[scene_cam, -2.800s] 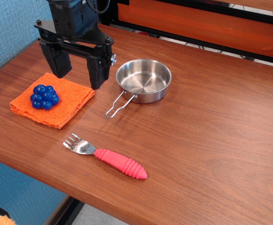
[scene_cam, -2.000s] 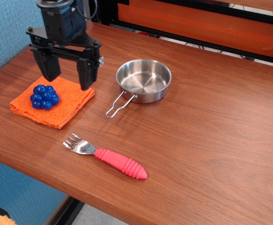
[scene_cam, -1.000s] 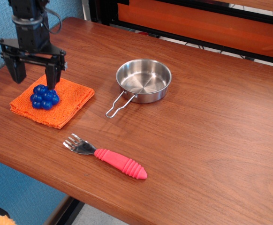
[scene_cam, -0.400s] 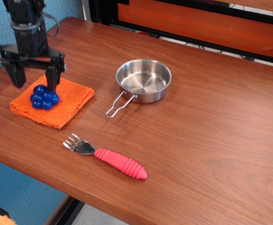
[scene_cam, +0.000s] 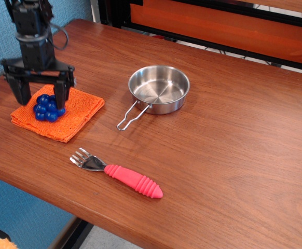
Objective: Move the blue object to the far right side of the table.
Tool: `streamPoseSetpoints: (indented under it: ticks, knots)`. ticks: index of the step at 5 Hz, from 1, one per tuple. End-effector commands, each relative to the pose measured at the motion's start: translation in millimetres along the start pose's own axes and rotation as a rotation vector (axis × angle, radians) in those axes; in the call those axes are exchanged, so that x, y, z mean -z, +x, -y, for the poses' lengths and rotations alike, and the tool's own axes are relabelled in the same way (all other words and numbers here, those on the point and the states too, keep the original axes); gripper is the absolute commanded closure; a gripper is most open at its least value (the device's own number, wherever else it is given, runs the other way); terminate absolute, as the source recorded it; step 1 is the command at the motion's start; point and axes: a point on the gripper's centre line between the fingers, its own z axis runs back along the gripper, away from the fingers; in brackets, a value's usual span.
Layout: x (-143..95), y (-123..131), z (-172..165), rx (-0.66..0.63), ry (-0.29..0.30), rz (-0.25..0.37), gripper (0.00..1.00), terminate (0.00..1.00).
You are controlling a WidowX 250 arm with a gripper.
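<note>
The blue object (scene_cam: 46, 108), a glossy cluster of deep-blue balls, sits on a folded orange cloth (scene_cam: 78, 111) at the left side of the brown wood-grain table (scene_cam: 229, 135). My black gripper (scene_cam: 42, 98) is open and low over the cluster. One finger stands left of the balls and the other finger (scene_cam: 60, 95) stands at their right, partly in front of them. The fingers straddle the cluster without closing on it.
A steel pan (scene_cam: 159, 88) with a wire handle stands right of the cloth. A fork with a red ribbed handle (scene_cam: 133, 180) lies near the table's front edge. An orange and black frame runs along the back edge. A blue wall stands at the left.
The gripper has moved left from beside the pan to above the cloth, then lowered until its open fingers stand on either side of the blue object. Nothing else moved.
</note>
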Motion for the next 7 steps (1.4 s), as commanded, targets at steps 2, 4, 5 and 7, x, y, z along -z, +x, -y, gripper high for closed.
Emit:
streamPoseSetpoints:
  ticks: [2, 4, 5, 7]
  knots:
    - [-3, 4, 1, -0.010, -0.008, 0.030, 0.00, 0.00]
    - [-6, 4, 1, 0.001, -0.017, 0.039, 1.00, 0.00]
    - [-22, 3, -3, -0.011, -0.013, 0.058, 1.00, 0.00]
    - [-55, -2, -5, -0.010, 0.001, 0.121, 1.00, 0.00]
